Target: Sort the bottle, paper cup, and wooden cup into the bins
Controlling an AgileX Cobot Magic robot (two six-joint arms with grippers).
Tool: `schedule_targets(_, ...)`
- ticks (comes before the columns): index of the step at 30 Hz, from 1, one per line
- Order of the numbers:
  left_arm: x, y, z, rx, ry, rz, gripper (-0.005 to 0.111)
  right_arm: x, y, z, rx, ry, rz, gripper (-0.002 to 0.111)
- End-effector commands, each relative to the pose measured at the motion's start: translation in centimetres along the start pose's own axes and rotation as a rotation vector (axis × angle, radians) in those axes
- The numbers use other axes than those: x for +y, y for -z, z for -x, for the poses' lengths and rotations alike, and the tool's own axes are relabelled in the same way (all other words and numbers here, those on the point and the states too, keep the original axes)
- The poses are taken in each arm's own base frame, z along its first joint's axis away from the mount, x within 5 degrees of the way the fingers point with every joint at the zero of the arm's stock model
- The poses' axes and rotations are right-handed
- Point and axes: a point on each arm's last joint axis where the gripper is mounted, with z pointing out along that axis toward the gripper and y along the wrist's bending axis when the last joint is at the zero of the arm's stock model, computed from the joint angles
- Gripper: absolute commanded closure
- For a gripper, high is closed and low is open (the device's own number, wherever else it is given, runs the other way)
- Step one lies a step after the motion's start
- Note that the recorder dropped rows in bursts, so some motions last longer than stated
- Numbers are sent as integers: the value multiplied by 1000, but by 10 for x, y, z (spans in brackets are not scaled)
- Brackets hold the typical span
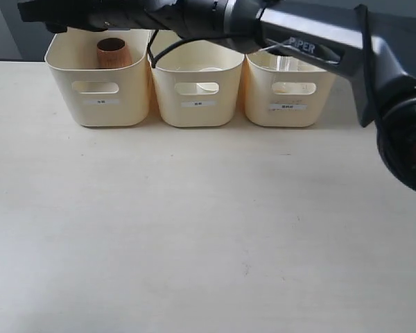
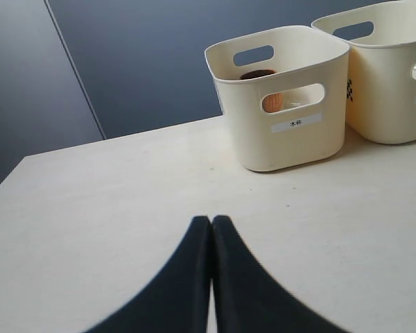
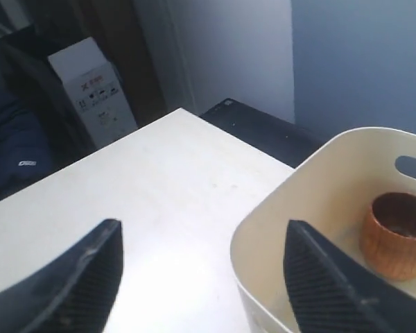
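Three cream bins stand in a row at the back of the table. The wooden cup stands upright in the left bin. A pale paper cup rim shows faintly in the middle bin. The clear bottle is inside the right bin. My right arm reaches across above the bins, its gripper over the left bin's outer side. That gripper is open and holds nothing, with the wooden cup beside it in the bin. My left gripper is shut and empty, well above the table, facing the left bin.
The right arm's dark body spans the top of the exterior view. Beyond the table's left corner stand a white carton and a dark ledge. A dark wall rises behind the bins.
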Motion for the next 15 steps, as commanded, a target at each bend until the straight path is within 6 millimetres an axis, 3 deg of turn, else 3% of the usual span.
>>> schedule_targets(1,0,0,0,-9,1,-2,107,10,23,21,51,92,60,45)
schedule_targets(7,0,0,0,-9,1,-2,107,17,46,38,108,73,59,45)
schedule_targets(15,0,0,0,-9,1,-2,107,18,93,63,234,152,-63,45)
